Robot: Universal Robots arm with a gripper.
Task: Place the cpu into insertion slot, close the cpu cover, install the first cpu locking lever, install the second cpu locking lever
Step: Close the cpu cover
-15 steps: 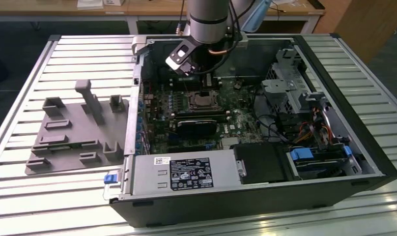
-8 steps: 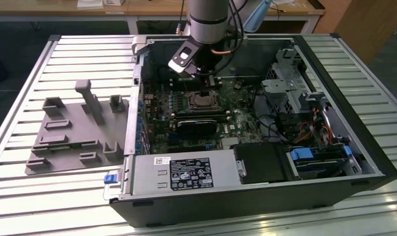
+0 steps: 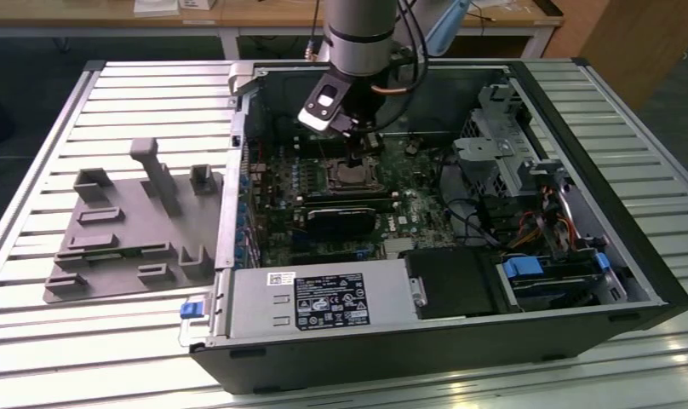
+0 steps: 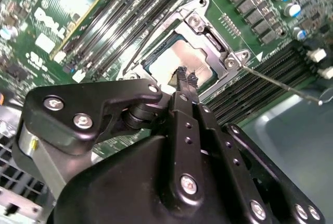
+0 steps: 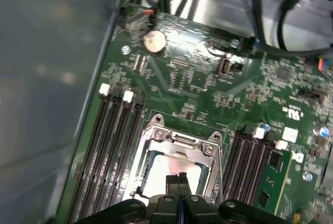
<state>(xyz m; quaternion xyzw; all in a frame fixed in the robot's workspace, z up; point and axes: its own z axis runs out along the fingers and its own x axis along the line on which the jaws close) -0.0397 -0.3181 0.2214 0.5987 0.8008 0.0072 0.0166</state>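
Black two-finger end effector (image 4: 186, 77) is clenched: the fingers are pressed together with nothing between them, in both wrist views. The tips sit at the edge of the small flat square cpu with the dull silver-grey top (image 4: 177, 57); contact looks likely but I cannot confirm it.

The cpu is seated in the small square insertion slot with the silvery metal rim (image 3: 350, 176) on the green circuit board (image 5: 208, 88). The thin square silvery cpu cover frame (image 5: 179, 143) appears to lie flat around the cpu, with the chip top showing through its window.

A thin silver wire locking lever (image 4: 281, 81) sticks out from one corner of the slot, angled away over the long black memory slots (image 5: 112, 140) and not latched down. I cannot make out a second lever.

In the exterior view the arm comes straight down into the open black computer case (image 3: 435, 358), end effector directly over the slot. The case lies on its side on a slatted metal surface (image 3: 151, 94). A grey moulded fixture plate (image 3: 106, 256) sits beside it, on the exterior view's left.
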